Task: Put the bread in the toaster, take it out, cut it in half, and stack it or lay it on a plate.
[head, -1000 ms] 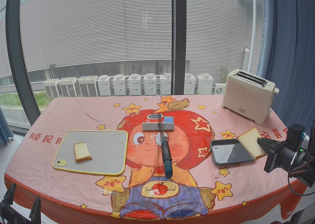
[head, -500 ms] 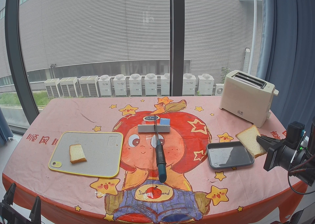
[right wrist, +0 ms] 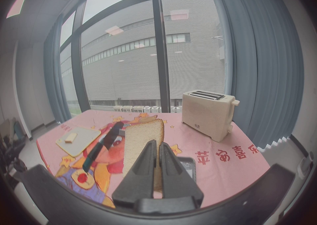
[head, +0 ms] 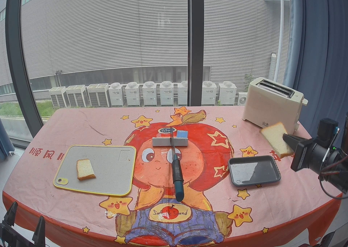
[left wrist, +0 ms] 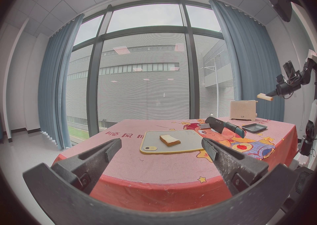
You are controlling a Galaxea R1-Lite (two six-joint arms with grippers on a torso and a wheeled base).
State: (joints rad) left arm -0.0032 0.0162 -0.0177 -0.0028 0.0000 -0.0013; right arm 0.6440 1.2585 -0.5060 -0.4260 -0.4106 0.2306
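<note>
So R gripper (head: 288, 138), clamped on the bread slice (head: 274, 136) by its edge, holds it raised near the toaster (head: 272, 105), prob. for slotting in; L gripper (left wrist: 160, 144) gapes empty.

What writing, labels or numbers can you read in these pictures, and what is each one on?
Toaster: small dark mark on its front, too small to read.
Tablecloth, left edge: red characters, too skewed to read surely.
Tablecloth, right edge, below the bread in the right gripper: red characters, likewise.
Tablecloth, near edge: oval label, blurred.
Tablecloth, by the tip of the knife: dark oval label, too small.
No numbers.
</note>
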